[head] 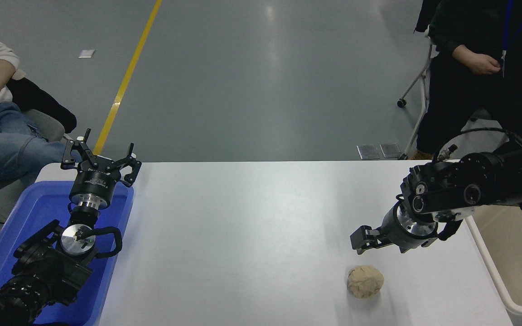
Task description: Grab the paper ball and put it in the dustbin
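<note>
One paper ball (365, 281) sits on the white table (252, 235), near edge, right of centre. Right gripper (369, 239) hovers just above and behind it, fingers apart, empty; ball lies toward the camera, roundish, no long axis. One dustbin (487, 267) at right. Left gripper (100, 159) parked over blue tray (30, 213), spread open, far.

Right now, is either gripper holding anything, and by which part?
Nothing is held. The right gripper hangs just above the paper ball, which lies free on the table; the left gripper is empty over the blue tray.
</note>
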Tool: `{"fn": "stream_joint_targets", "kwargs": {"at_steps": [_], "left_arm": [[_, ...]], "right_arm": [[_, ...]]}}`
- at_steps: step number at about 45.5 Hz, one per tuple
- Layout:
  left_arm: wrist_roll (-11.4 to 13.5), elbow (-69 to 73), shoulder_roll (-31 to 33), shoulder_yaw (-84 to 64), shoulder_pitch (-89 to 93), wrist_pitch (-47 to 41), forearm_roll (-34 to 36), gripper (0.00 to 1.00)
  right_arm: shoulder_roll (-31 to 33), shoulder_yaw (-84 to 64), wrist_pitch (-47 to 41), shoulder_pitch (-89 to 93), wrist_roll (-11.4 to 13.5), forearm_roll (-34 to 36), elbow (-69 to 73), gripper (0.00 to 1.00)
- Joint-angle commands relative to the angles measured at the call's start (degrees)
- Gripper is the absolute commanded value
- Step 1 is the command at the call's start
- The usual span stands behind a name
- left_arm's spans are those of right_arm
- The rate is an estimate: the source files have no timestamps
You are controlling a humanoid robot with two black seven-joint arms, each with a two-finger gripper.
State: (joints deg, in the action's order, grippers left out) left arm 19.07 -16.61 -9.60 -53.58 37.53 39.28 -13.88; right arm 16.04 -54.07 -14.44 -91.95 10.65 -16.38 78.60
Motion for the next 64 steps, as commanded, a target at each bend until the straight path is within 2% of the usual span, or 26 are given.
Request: {"fn": "stream_joint_targets", "kwargs": {"at_steps": [1,64], "left_arm": [[0.00,0.00,-0.07,-0.03,0.00,0.00,0.00,0.99],[0.00,0.00,0.02,-0.03,0.00,0.00,0.00,0.99]], "right_arm": [[-0.22,0.90,3.54,2.92,-0.02,-0.23,0.06,1.00],[-2.68,3.71,13.56,16.19,-0.02,-0.40,-5.04,0.99]]}}
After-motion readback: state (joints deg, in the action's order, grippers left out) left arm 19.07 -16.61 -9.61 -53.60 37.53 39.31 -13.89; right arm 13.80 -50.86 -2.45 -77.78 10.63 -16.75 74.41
